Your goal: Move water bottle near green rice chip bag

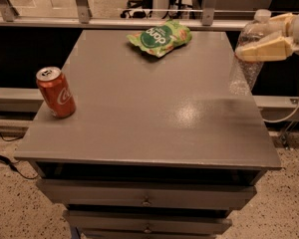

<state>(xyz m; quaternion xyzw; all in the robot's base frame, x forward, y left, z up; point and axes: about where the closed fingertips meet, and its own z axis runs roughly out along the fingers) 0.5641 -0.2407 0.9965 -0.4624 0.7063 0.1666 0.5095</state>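
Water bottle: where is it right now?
Camera view, far right: the gripper holds the water bottle at the table's right edge, right of the chip bag.

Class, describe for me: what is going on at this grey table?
The robot's cream two-finger gripper is shut on a clear ribbed plastic water bottle, holding it tilted at the right edge of the grey table. The light-green crinkled rice chip bag lies at the far edge, apart from the bottle, so the move is not yet done. A red soda can stands upright near the left edge.
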